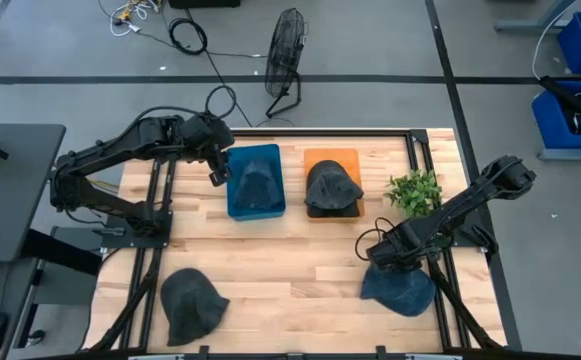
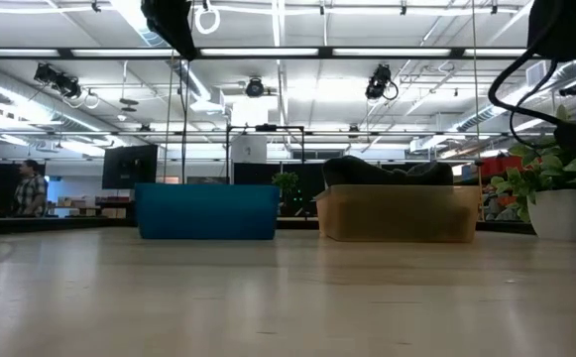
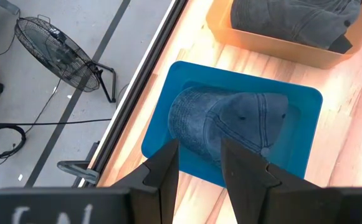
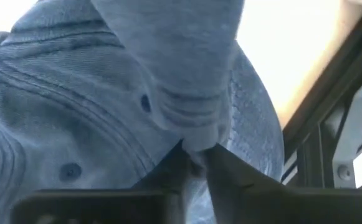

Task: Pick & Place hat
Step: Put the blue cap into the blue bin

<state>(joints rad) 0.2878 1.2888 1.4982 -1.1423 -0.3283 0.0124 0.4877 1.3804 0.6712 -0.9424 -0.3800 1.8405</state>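
A blue denim cap [image 1: 255,185] lies in the blue bin [image 1: 272,205], also seen as the cap [image 3: 230,121] in the left wrist view. My left gripper [image 1: 218,168] hangs open above that bin's left edge, its open fingers [image 3: 199,168] clear of the cap. A dark grey cap [image 1: 330,183] fills the orange bin [image 1: 330,157]. A second blue cap [image 1: 402,287] is at the near right, with my right gripper [image 1: 380,255] shut on it. Another dark cap [image 1: 192,305] rests on the table at the near left. My right gripper pinches a bunched fold of the blue cap's cloth [image 4: 190,127] between its two fingers, beside the crown with its eyelet [image 4: 144,102]. The fingers slant down from the far right. Whether the cap is lifted off the table cannot be told.
A potted plant [image 1: 415,190] stands right of the orange bin, close to my right arm. Black frame rails [image 1: 160,200] run along the table's left and right sides. Bare wood [image 1: 300,270] lies between the bins and the near edge. A fan [image 1: 285,50] stands on the floor beyond.
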